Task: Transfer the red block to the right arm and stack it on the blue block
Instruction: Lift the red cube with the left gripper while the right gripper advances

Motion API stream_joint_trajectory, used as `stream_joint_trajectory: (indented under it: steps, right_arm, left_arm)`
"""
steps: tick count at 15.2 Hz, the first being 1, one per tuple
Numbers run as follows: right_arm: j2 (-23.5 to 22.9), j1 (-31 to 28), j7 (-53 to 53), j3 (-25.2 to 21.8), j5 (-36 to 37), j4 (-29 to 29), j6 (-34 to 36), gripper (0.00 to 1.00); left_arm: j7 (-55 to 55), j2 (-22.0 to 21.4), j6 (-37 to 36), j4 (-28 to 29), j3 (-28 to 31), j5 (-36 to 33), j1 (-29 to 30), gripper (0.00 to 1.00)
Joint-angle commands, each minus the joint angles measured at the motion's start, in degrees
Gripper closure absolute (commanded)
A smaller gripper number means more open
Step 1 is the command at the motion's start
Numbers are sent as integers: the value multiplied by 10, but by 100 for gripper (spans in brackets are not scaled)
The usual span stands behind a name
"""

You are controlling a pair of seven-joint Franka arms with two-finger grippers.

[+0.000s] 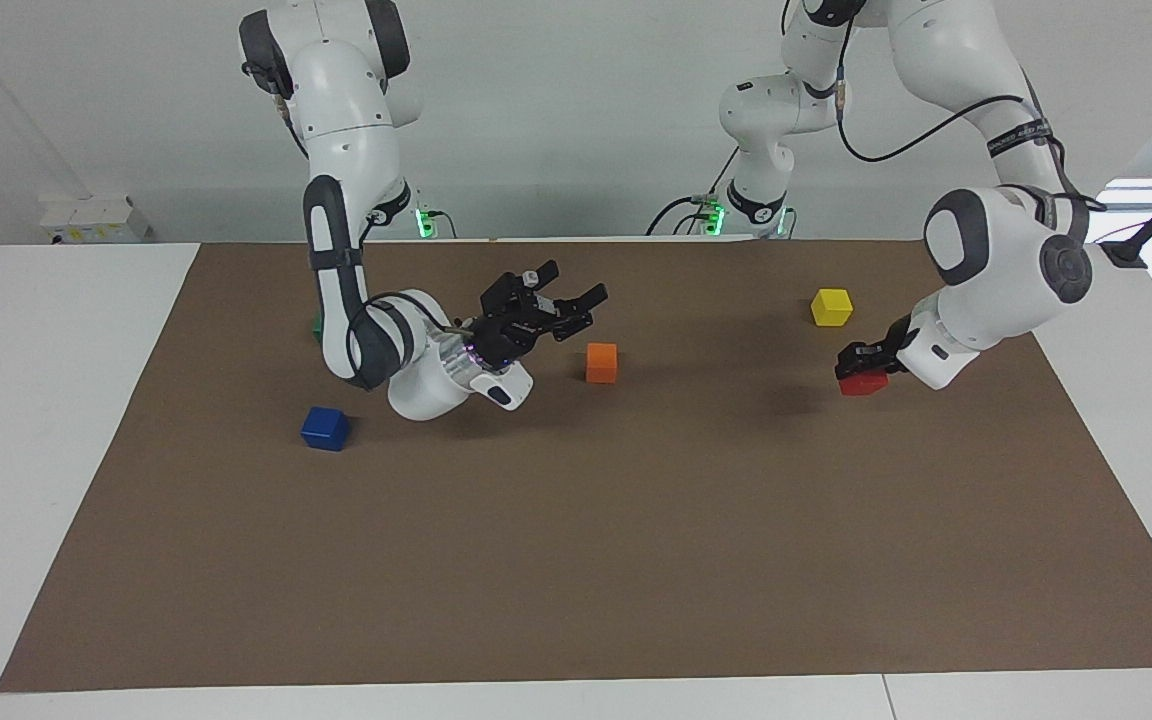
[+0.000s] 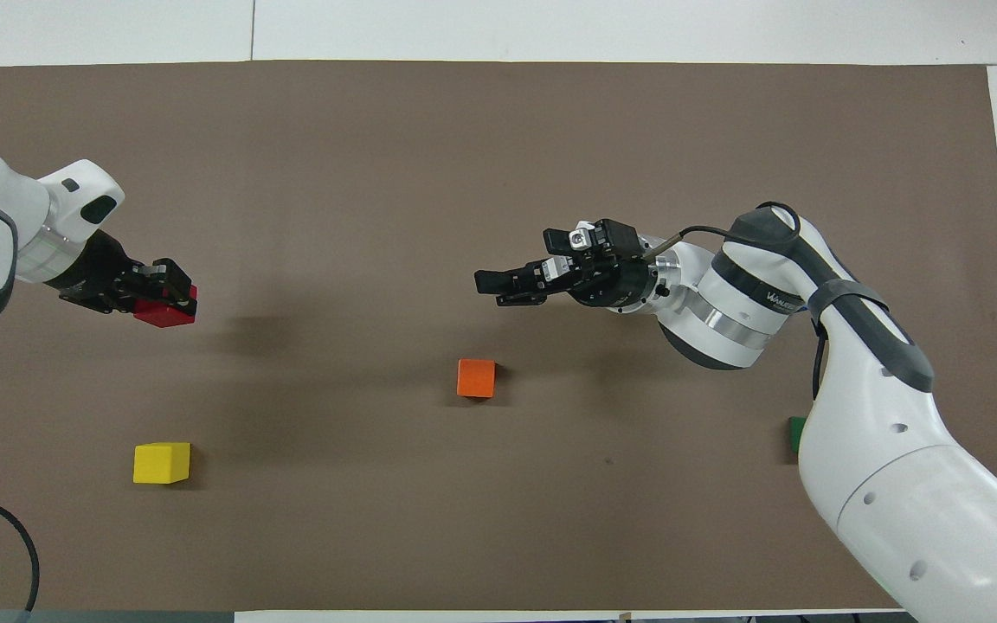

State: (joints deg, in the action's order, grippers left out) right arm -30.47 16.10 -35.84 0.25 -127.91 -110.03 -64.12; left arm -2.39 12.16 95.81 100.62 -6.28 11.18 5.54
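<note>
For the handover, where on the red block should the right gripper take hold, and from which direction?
The left gripper is shut on the red block from above, so the block's lower end sticks out bare. The right gripper, open above the orange block, should probably approach from the middle and pinch that exposed end across two free faces.

- red block: bright red, plain
- blue block: deep blue, plain
- orange cube: orange
- yellow cube: yellow
- green cube: green
- table mat: plain brown
- right arm: white, dark grey joints
- both grippers, left gripper and right gripper: black
</note>
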Motion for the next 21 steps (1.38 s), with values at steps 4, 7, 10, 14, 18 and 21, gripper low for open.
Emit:
stream_joint_trajectory:
  steps: [4,7,10,14,18,21]
  right_arm:
    - [-6,-3,-8,3,-8,6,1,0]
    - [-6,0,-8,4,-9,6,-1,0]
    - [-6,0,-8,4,-9,7,-2,0]
    - [-6,-3,-8,4,-9,8,0,0]
    - [-6,-1,-8,4,-9,10,-2,0]
    - [-6,0,-8,4,-9,10,-6,0]
  left_arm:
    - [-326,-87,-100,-24,-34,122,-15,100]
    - [-487,-138,-118,-19,-43,192,-26,100]
    - [-699,-159,-111,-23,-51,223,-60,100]
    - [-863,-160,-48,-20,-57,283,-97,100]
    - [-1003,-158,50,-17,-59,319,-132,100]
    - [-1082,-156,133,-9,-58,321,-169,100]
